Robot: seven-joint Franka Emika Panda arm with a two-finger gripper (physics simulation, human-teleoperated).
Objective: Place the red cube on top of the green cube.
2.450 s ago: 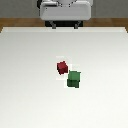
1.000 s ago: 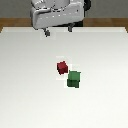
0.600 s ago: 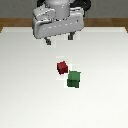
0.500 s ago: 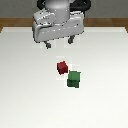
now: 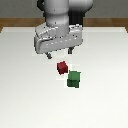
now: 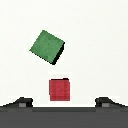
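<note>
The red cube (image 5: 62,67) sits on the white bench (image 5: 20,100), and everything else is best placed from it. The green cube (image 5: 74,79) lies just beside it, toward the exterior view's right and nearer the camera. Their near corners come very close, though the exterior view is too coarse to say whether they touch. In the wrist view a clear strip of bench separates the red cube (image 6: 59,89) from the green cube (image 6: 47,46), so the two stand apart. The green cube is a little larger and is turned at an angle to the red one, whose top face looks square-on in the wrist view.

The pincer (image 5: 59,53) hangs above the bench, just behind the red cube and slightly higher than it in the exterior view, not touching either cube. Its two fingers point downward and stand well apart, with nothing between them. In the wrist view the two fingertips (image 6: 22,102) show as dark stubs on either side of the red cube, which lies roughly midway between them, while the green cube lies farther out beyond it.
</note>
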